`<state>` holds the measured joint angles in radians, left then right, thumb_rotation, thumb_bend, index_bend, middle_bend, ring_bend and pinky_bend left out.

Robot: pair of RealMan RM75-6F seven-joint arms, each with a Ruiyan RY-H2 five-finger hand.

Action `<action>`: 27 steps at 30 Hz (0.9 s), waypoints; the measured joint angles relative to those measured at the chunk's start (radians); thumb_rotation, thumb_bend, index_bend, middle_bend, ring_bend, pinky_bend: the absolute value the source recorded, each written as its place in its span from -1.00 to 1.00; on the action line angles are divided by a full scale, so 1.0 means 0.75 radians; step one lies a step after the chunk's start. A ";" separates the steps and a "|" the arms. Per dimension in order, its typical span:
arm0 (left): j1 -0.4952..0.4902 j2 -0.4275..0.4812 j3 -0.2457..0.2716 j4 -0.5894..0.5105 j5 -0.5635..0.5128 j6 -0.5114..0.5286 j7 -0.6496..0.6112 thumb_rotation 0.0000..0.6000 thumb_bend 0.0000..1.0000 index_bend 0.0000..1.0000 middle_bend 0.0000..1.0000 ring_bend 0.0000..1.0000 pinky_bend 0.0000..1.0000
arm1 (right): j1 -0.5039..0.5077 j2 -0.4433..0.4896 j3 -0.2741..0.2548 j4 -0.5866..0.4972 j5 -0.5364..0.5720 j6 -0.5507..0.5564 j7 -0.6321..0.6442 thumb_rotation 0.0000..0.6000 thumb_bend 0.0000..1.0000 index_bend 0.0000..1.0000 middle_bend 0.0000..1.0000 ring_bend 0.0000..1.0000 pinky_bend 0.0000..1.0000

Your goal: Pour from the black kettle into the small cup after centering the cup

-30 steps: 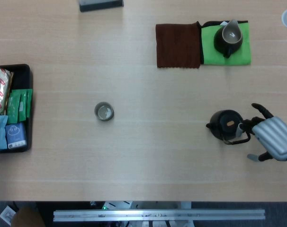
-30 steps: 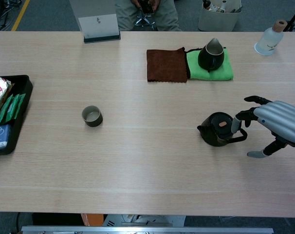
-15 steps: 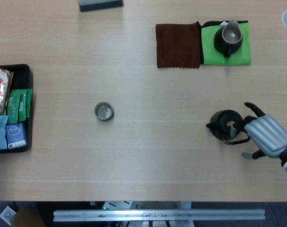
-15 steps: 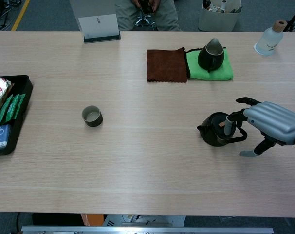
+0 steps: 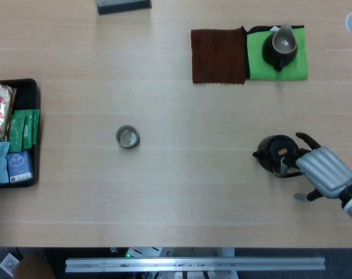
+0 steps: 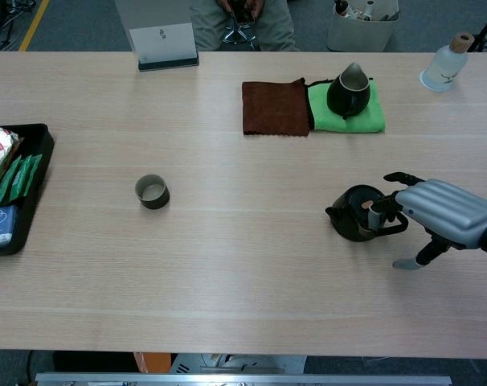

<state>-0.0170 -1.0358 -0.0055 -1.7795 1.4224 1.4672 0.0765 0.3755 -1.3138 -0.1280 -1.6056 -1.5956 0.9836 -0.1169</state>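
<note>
Round black kettle (image 5: 276, 153) with a loop handle sits on the light wood table (image 5: 176, 192) at right-centre, spout facing left. Right hand (image 5: 321, 172), silver-backed, is at the kettle's handle side, fingers (image 6: 382, 211) curled onto the handle (full grip or just touching, can't tell). Small dark round cup (image 5: 128, 137) stands well apart to the left, left of table centre. Left hand not visible in either view. Black tray (image 5: 29, 87) of packets sits at the left edge.
</note>
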 measured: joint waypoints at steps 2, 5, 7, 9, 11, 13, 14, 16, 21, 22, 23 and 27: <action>-0.001 -0.001 -0.001 0.003 0.000 -0.001 -0.001 1.00 -0.88 -0.50 -0.56 -0.62 -0.67 | 0.000 -0.001 -0.004 0.001 0.005 -0.004 -0.003 1.00 -1.00 -0.08 -0.08 -0.18 -0.88; -0.002 -0.003 -0.001 0.006 -0.001 -0.005 -0.003 1.00 -0.88 -0.50 -0.56 -0.62 -0.67 | 0.000 -0.004 -0.009 0.003 0.009 -0.008 -0.008 1.00 -1.00 -0.08 -0.08 -0.18 -0.88; -0.003 -0.004 -0.002 0.008 -0.002 -0.007 -0.005 1.00 -0.88 -0.50 -0.56 -0.62 -0.67 | 0.001 -0.004 -0.013 -0.001 0.011 -0.010 -0.012 1.00 -1.00 -0.07 -0.07 -0.17 -0.88; -0.003 -0.004 -0.002 0.010 -0.004 -0.007 -0.006 1.00 -0.88 -0.50 -0.56 -0.62 -0.67 | 0.002 -0.004 -0.015 -0.002 0.011 -0.010 -0.014 1.00 -1.00 -0.04 -0.06 -0.15 -0.88; -0.003 -0.005 -0.003 0.012 -0.006 -0.008 -0.007 1.00 -0.88 -0.50 -0.56 -0.62 -0.67 | 0.003 -0.005 -0.018 -0.004 0.010 -0.012 -0.018 1.00 -1.00 -0.01 -0.04 -0.13 -0.88; -0.002 -0.006 -0.003 0.014 -0.010 -0.009 -0.008 1.00 -0.88 -0.50 -0.56 -0.62 -0.67 | 0.004 -0.007 -0.020 -0.002 0.012 -0.014 -0.022 1.00 -1.00 0.02 -0.01 -0.10 -0.88; -0.002 -0.007 -0.003 0.015 -0.012 -0.010 -0.009 1.00 -0.88 -0.50 -0.56 -0.62 -0.67 | 0.005 -0.007 -0.021 -0.002 0.014 -0.017 -0.023 1.00 -1.00 0.02 0.00 -0.09 -0.88; -0.002 -0.009 -0.003 0.018 -0.014 -0.013 -0.009 1.00 -0.88 -0.50 -0.56 -0.62 -0.67 | 0.007 -0.010 -0.023 0.001 0.021 -0.027 -0.027 1.00 -1.00 0.04 0.01 -0.08 -0.88; -0.002 -0.010 -0.004 0.022 -0.012 -0.012 -0.012 1.00 -0.88 -0.50 -0.56 -0.62 -0.67 | 0.012 -0.017 -0.027 0.003 0.036 -0.045 -0.039 1.00 -1.00 0.07 0.04 -0.05 -0.88; -0.003 -0.009 -0.004 0.022 -0.013 -0.013 -0.012 1.00 -0.88 -0.50 -0.56 -0.62 -0.67 | 0.013 -0.019 -0.028 0.003 0.037 -0.046 -0.042 1.00 -1.00 0.09 0.05 -0.04 -0.88; -0.003 -0.009 -0.004 0.023 -0.013 -0.014 -0.012 1.00 -0.88 -0.50 -0.56 -0.62 -0.67 | 0.013 -0.021 -0.029 0.004 0.038 -0.048 -0.043 1.00 -1.00 0.09 0.06 -0.03 -0.88; -0.002 -0.009 -0.004 0.025 -0.016 -0.015 -0.013 1.00 -0.88 -0.50 -0.56 -0.62 -0.67 | 0.018 -0.025 -0.031 0.004 0.046 -0.058 -0.049 1.00 -1.00 0.17 0.12 0.03 -0.88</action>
<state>-0.0185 -1.0425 -0.0086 -1.7606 1.4102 1.4557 0.0665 0.3888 -1.3327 -0.1509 -1.6024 -1.5612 0.9398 -0.1539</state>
